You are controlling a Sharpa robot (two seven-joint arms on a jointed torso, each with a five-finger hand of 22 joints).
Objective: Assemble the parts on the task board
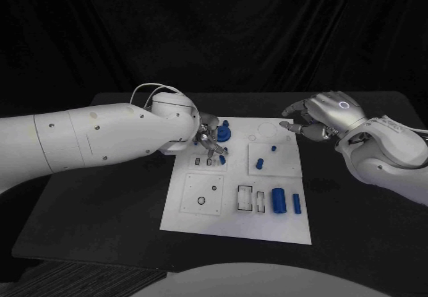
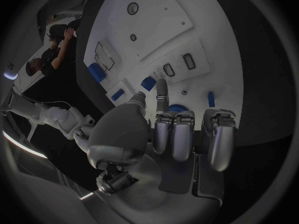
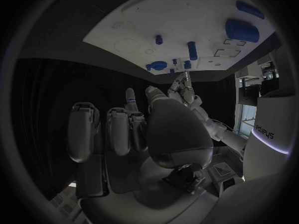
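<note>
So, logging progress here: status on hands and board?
Left hand over white task board, fingers at small blue parts. Right hand empty beyond board's far corner. Nothing obstructing.

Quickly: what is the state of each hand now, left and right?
Left hand: over the task board; whether it holds a part cannot be told.
Right hand: fingers curled, holding nothing.

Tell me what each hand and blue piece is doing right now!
left hand: over the task board, fingers by a small blue part
right hand: off the board's far corner, holding nothing
big blue cylinder: lying flat
blue peg: on a raised plate
</note>
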